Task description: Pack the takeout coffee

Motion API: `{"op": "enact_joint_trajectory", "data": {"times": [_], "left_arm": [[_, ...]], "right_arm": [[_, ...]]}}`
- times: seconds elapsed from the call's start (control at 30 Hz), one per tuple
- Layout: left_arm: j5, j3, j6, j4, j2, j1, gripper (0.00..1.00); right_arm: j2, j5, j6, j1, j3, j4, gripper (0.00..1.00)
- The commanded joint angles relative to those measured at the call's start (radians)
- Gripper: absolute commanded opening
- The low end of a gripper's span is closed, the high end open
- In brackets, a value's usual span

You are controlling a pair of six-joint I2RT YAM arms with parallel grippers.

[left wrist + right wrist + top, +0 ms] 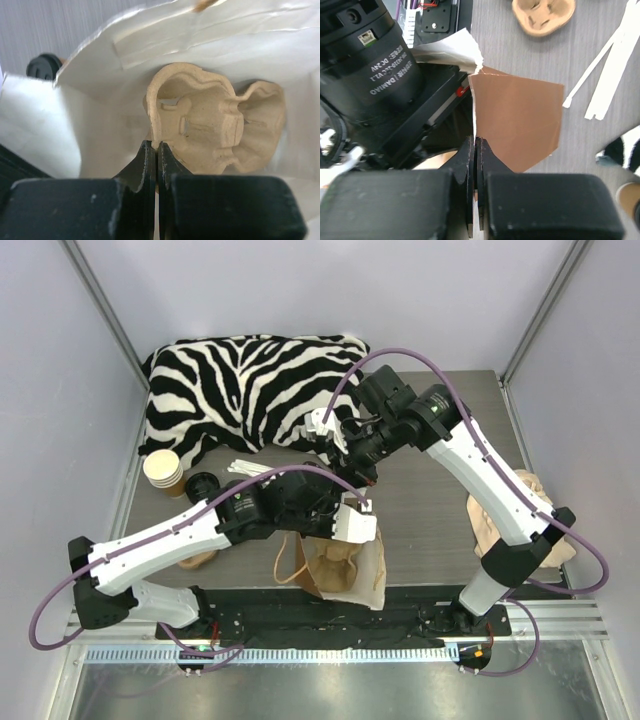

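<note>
The takeout coffee (pixel 203 485), a brown cup with a black lid, stands on the table left of the bag; its lid (pixel 44 66) shows past the bag's rim in the left wrist view. A brown paper bag (pixel 350 565) with a white inside (pixel 100 100) stands open at the near edge. My left gripper (pixel 340 525) (pixel 157 147) is inside the bag, shut on the rim of a pulp cup carrier (pixel 215 125). My right gripper (pixel 358 480) (pixel 476 142) is shut on the bag's top edge (pixel 520 120).
A stack of lidless cups (pixel 163 470) stands by the coffee. A zebra-print cushion (pixel 250 385) lies at the back. White paper strips (pixel 605 60) lie behind the bag. Spare pulp carriers sit at the right (pixel 510 515) and at the left (pixel 542 17).
</note>
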Motion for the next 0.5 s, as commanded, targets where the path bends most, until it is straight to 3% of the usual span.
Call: {"op": "enact_joint_trajectory", "data": {"times": [0.0,0.47], "left_arm": [[-0.047,-0.05,-0.064,0.016,-0.026,-0.004,0.0],[-0.059,-0.061,-0.05,0.027,-0.023,0.006,0.0]], "right_arm": [[-0.023,0.014,0.029,0.004,-0.035,-0.092,0.01],[0.005,0.057,0.075,0.003,-0.023,-0.066,0.01]]}}
